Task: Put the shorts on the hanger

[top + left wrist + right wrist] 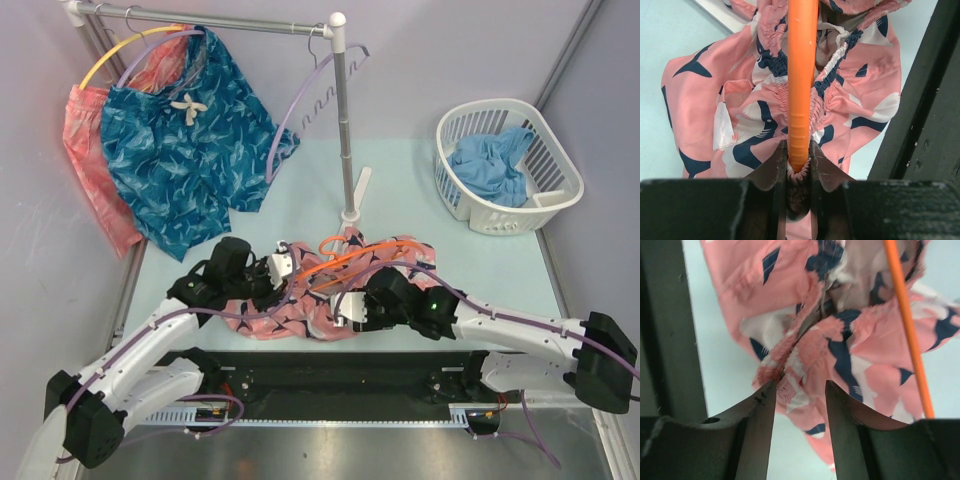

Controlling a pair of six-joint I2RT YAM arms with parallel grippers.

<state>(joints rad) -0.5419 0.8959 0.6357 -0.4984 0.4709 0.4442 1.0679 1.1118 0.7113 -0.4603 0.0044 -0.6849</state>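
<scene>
Pinching the hanger (802, 75) in my left fingers (771, 170) — bar pointing right and slightly away. My right fingers (757, 415) gape astride the shorts (865, 350).

**Lavender walls, mint table**

Plain lavender walls (450, 50) close the far side and both flanks, evenly lit, with only soft shadows. A pale mint table (400, 180) fills the middle of the view. A grey-and-white clothes rack (345, 130) stands at far centre, and a white slatted laundry basket (555, 160) sits far right.
</scene>
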